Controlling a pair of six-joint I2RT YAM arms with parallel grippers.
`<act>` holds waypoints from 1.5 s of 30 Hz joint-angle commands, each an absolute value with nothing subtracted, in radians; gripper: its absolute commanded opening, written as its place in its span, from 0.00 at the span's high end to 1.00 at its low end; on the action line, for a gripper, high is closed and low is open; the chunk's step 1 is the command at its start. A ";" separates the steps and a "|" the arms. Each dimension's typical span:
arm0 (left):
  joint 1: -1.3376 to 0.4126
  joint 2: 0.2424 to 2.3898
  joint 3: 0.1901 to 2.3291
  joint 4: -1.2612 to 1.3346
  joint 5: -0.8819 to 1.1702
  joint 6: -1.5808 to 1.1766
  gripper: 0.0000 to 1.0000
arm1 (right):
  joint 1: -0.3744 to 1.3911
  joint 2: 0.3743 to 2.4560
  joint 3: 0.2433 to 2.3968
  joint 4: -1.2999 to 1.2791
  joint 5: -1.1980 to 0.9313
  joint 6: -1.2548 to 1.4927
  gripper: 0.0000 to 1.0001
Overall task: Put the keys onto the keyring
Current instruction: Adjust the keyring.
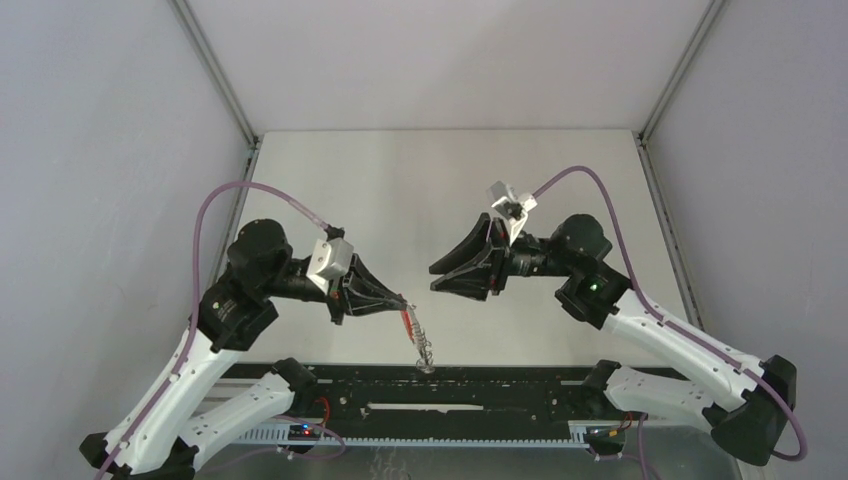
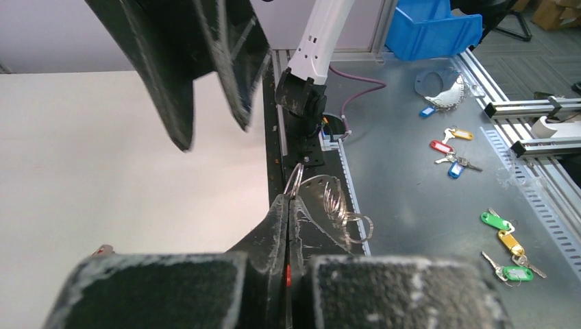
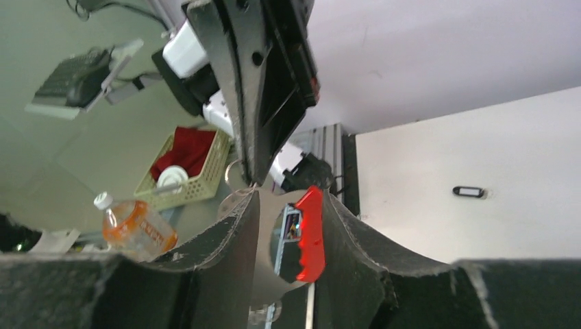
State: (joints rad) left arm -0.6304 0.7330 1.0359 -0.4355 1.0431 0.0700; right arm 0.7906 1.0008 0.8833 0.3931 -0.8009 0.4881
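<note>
Pale table [image 1: 560,180], seen whole only from the top camera. The left wrist camera alone takes in a grey side bench [image 2: 411,178] beyond the left gripper [image 1: 402,301], with a blue bin [image 2: 431,31] at its far end. Left gripper: fingers pressed together, clamped on the red strap [image 1: 408,322]. From above the strap hangs from its tips. The left wrist view shows only a sliver of red in the seam between the pads. Right gripper [image 1: 433,278]: just across from the left gripper and slightly farther up the table, fingers apart, nothing in them. The top view shows a gap between it and the strap. The right wrist view lines the strap up between its spread fingers, below the down-pointing left gripper, and does not show depth. That view alone catches a woven basket [image 3: 185,171] with red cloth and a bottle [image 3: 133,226] off beyond the left gripper, and a small dark oblong [image 3: 469,191] lying on the table. The keys [image 1: 424,350]: a silvery bunch hanging under the strap, below the left gripper, lower end at the black rail [image 1: 520,385]. They are legible from above and in the left wrist view. Spare tagged keys [image 2: 449,147] lie scattered on the bench. The keyring [image 2: 294,181]: a thin metal loop poking out past the left gripper's closed tips, clear in the left wrist view and too fine to find from above.
</note>
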 commanded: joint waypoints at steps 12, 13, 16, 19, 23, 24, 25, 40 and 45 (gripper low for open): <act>-0.603 0.741 1.048 -0.330 1.040 -0.034 1.00 | 1.007 0.985 0.891 0.309 -0.578 0.252 0.50; -0.602 0.741 1.048 -0.329 1.040 -0.036 1.00 | 1.018 0.987 0.891 0.314 -0.559 0.241 0.50; -0.600 0.741 1.050 -0.325 1.036 -0.040 1.00 | 1.038 0.996 0.891 0.338 -0.523 0.230 0.50; -0.597 0.739 1.048 -0.325 1.034 -0.042 1.00 | 1.048 1.001 0.892 0.344 -0.501 0.224 0.51; -0.592 0.735 1.039 -0.325 1.035 -0.041 1.00 | 1.064 0.991 0.891 0.334 -0.455 0.209 0.58; -0.592 0.734 1.037 -0.324 1.034 -0.041 1.00 | 1.067 0.990 0.891 0.337 -0.449 0.207 0.61; -0.591 0.734 1.034 -0.324 1.033 -0.039 1.00 | 1.070 0.987 0.891 0.341 -0.444 0.204 0.67; -0.572 0.766 1.063 -0.558 0.961 0.175 0.51 | 1.095 1.015 1.106 -0.174 -0.391 0.121 1.00; -0.572 0.810 1.161 -0.760 0.963 0.372 0.40 | 1.110 1.110 1.304 -0.489 -0.389 0.072 1.00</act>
